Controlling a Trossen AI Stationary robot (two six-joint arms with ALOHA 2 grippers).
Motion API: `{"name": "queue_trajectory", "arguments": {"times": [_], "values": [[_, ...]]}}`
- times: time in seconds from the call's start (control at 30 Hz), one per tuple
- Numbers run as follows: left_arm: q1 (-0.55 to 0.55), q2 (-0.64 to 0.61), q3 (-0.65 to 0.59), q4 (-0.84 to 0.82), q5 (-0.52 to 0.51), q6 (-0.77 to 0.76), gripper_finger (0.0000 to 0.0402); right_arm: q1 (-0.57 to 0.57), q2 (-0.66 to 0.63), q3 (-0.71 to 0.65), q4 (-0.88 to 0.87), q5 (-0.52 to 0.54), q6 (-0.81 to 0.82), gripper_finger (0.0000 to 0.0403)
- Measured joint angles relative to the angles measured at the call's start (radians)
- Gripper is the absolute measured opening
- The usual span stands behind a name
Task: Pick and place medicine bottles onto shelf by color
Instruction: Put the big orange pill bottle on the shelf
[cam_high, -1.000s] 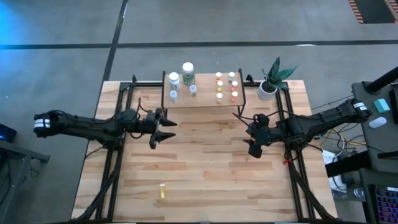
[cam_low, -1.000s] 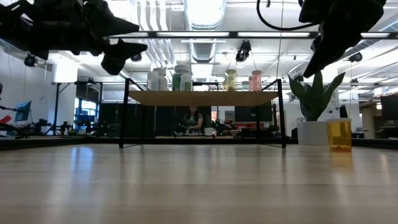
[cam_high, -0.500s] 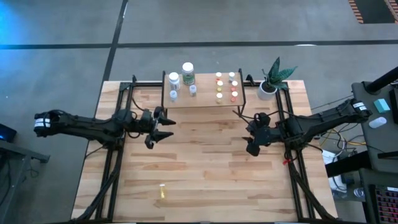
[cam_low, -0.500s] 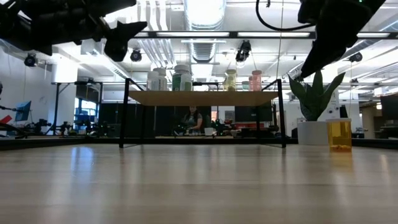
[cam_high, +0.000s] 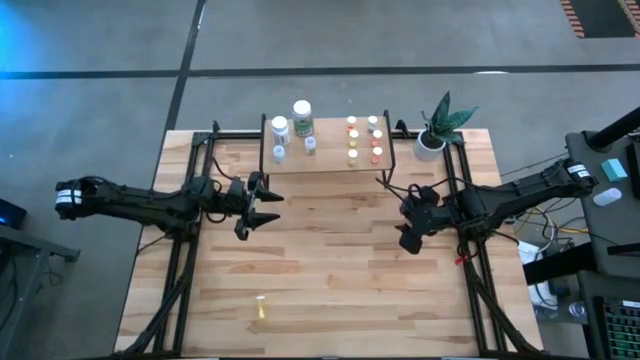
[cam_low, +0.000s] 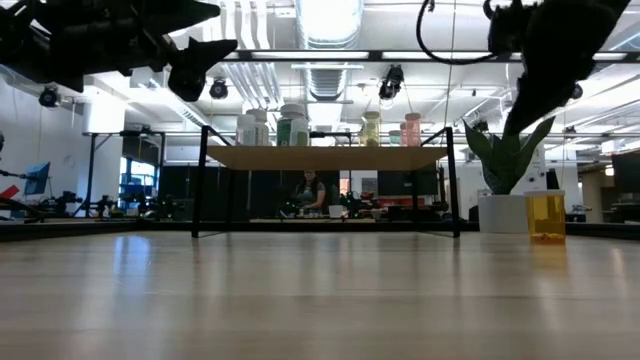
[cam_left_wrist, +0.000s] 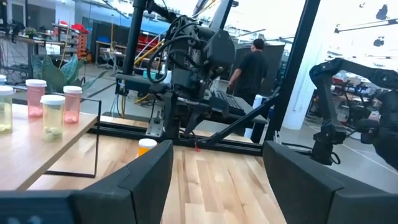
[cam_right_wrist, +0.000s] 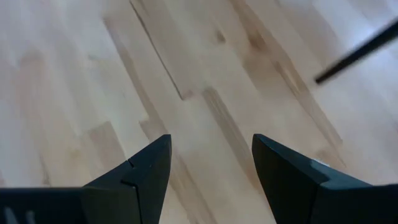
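Observation:
The shelf (cam_high: 322, 160) stands at the table's far middle with several medicine bottles on it: white ones (cam_high: 291, 124) on its left part, yellow and orange-red ones (cam_high: 363, 140) on its right part. One yellow bottle (cam_high: 261, 309) lies alone near the table's front edge, and does not show in the low view. My left gripper (cam_high: 270, 206) hangs open above the table, left of the shelf's front, pointing about level. My right gripper (cam_high: 406, 238) hangs open to the right of the shelf's front, slanting down over bare wood (cam_right_wrist: 205, 93). Neither has anything between its fingers.
A white plant pot (cam_high: 430, 146) with a green plant stands right of the shelf at the far edge. Black frame rails (cam_high: 185, 270) run along both table sides. A broad stretch of bare wood lies between the arms. A person (cam_left_wrist: 252, 62) stands in the room beyond.
My left gripper has turned slightly, still pointing about level, staying in place. My right gripper has rolled about its own axis in place. Neither has opened or shut. The bottles have kept still.

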Motion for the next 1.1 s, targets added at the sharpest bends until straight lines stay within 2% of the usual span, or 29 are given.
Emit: {"name": "queue_trajectory", "arguments": {"times": [0.17, 0.73, 1.1], "values": [[0.0, -0.001, -0.001, 0.0, 0.0, 0.009, 0.0233, 0.0, 0.0, 0.0, -0.081, -0.019, 0.042, 0.0215], [0.0, 0.0, -0.001, 0.0, 0.002, 0.033, 0.0233, 0.0, 0.018, 0.0, -0.108, -0.155, 0.131, 0.0215], [0.0, 0.0, -0.001, 0.008, 0.004, 0.056, 0.0233, 0.0, 0.07, -0.001, -0.148, -0.184, 0.137, 0.0215]]}}
